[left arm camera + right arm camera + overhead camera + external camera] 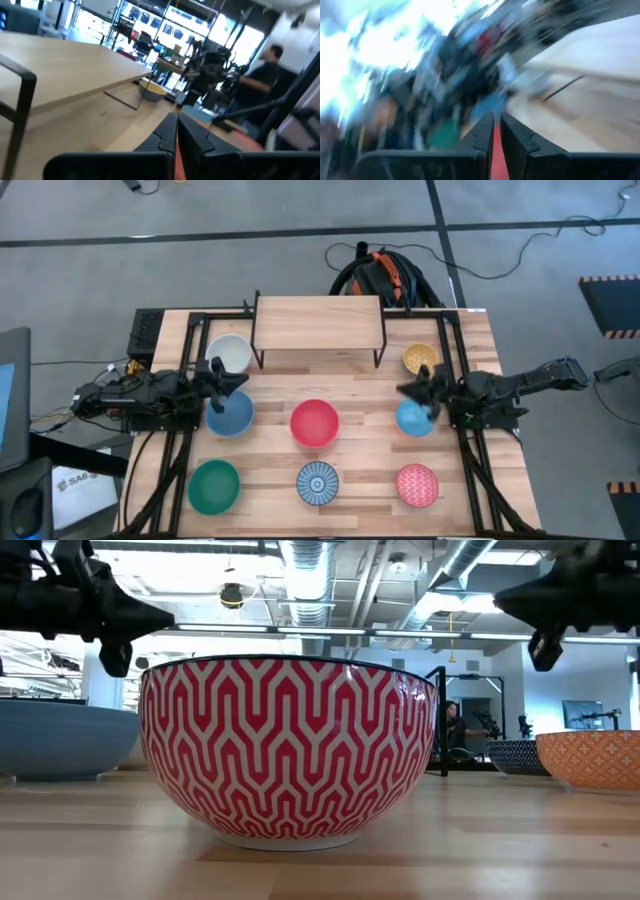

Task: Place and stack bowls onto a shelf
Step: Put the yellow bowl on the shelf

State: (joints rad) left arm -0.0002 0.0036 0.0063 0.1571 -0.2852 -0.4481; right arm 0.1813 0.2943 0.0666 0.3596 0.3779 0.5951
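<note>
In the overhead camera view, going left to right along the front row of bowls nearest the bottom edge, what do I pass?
Green bowl → blue-and-white patterned bowl → pink patterned bowl.

Both arms raised, jaws apparently nearly closed.
</note>
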